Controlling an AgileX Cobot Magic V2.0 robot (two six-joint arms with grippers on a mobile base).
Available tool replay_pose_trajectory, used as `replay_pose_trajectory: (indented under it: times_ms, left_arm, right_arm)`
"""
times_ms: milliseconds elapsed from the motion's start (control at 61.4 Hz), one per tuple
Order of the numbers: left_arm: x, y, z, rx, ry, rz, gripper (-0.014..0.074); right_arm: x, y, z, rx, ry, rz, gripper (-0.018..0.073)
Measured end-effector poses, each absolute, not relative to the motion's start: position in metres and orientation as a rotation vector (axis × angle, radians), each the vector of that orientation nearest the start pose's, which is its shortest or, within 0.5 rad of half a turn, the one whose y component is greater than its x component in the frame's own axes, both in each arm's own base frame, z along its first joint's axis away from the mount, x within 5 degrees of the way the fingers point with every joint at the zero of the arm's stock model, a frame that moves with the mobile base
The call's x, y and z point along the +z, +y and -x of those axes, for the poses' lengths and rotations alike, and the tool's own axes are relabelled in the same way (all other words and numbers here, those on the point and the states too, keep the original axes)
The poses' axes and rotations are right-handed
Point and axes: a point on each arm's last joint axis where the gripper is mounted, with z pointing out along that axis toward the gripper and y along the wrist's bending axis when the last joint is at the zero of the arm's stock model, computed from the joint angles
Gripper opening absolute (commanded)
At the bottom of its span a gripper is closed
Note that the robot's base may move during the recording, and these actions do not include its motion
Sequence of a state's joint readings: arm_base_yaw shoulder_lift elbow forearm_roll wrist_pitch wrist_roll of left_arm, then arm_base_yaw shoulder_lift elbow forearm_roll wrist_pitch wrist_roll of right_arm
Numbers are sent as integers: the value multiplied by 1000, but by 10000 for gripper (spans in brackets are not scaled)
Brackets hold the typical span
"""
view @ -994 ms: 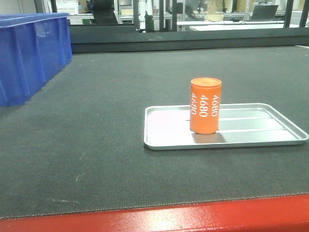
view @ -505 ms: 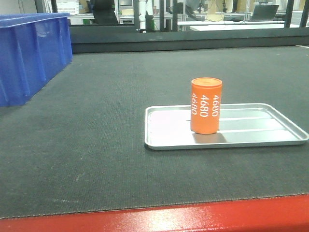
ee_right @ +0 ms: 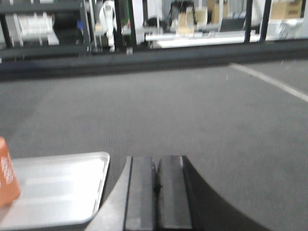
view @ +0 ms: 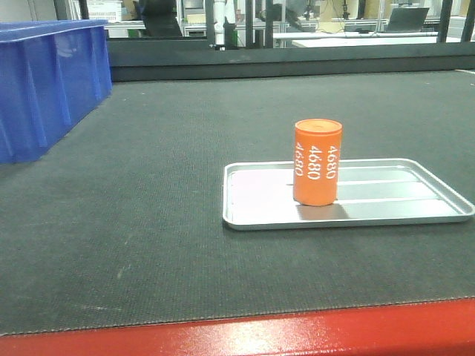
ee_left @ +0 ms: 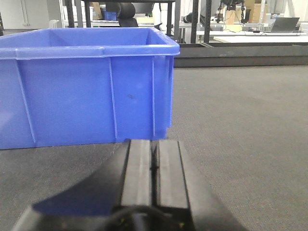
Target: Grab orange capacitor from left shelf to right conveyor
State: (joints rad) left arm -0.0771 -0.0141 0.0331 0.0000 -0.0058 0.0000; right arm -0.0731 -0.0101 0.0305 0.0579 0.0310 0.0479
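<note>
The orange capacitor (view: 317,163) stands upright on a small flat silver tray (view: 386,211), which lies on the dark belt of the right conveyor (view: 148,193) with its red front edge (view: 297,334). In the right wrist view only a sliver of the orange capacitor (ee_right: 6,174) shows at the far left, on the tray (ee_right: 57,190). My right gripper (ee_right: 155,160) is shut and empty, low over the belt just right of the tray. The left gripper (ee_left: 154,143) is shut too, holding nothing, facing a blue bin. The left shelf is out of view.
A large blue plastic bin (view: 44,81) sits on the belt at the far left, close ahead of the left gripper (ee_left: 86,91). A dark rail (view: 297,63) bounds the belt's far side, with workshop benches behind it.
</note>
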Motion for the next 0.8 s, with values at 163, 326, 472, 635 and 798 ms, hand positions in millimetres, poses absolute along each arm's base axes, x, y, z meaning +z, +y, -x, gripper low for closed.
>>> replay_pose_trajectory:
  times_ms: [163, 326, 472, 635, 798]
  left_arm:
    - [203, -4, -56, -62, 1496, -58, -105]
    - [203, -4, -56, -62, 1496, -58, -105]
    - [203, -4, -56, -62, 1496, -58, -105]
    - [203, -4, -56, -62, 1496, -58, -105]
    - [203, -4, -56, -62, 1496, -58, -105]
  right_arm:
    - [197, -2, -57, 50, 1574, -113, 46]
    - [197, -1, -57, 61, 1577, -102, 46]
    - [197, 0, -57, 75, 1572, -88, 46]
    - [200, 1, -57, 92, 1540, -68, 46]
    - [203, 1, -57, 93, 1503, -66, 46]
